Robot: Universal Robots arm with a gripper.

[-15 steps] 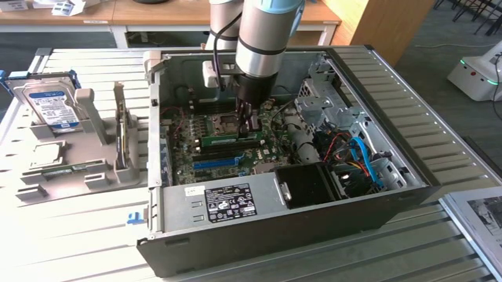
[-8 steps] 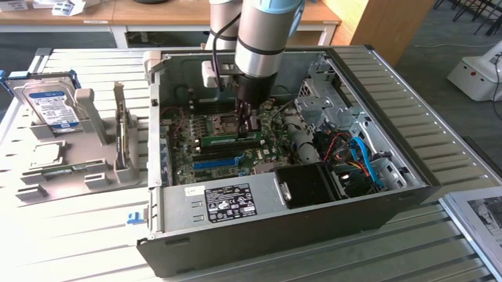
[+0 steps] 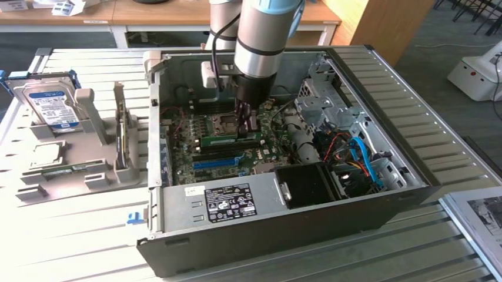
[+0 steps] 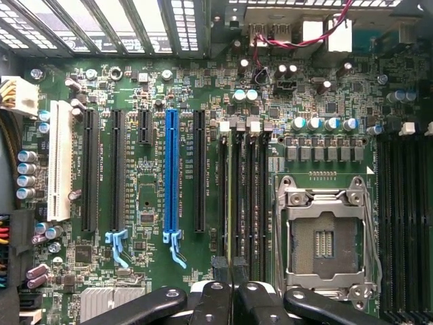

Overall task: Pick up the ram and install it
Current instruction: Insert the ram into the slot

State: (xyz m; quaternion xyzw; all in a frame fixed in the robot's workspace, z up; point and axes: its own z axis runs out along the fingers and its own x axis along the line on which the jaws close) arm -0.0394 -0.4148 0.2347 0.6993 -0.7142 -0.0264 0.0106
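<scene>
**Fingers shut at one end of the memory stick**

The black fingers of the gripper are pressed together with no gap between them. They are down inside the open black computer case. Their tips sit at one end of the ram, a long, thin green circuit-board stick. It stands on edge in a black slot of the green motherboard, close to the square silver processor socket. I cannot tell whether the tips pinch the stick or only meet above it.

A long blue plastic slot lies farther along the board, and a white plastic slot lies beyond that. White lettering runs beside the slots, too fine to read.

The grey metal power supply at the case's near end carries a black-and-white label. Its print is too small to make out. On the exterior view's left, a grey plastic stand holds a silver hard drive with a blue-and-white label whose text is not legible. A square silver chip lies below the drive.
</scene>
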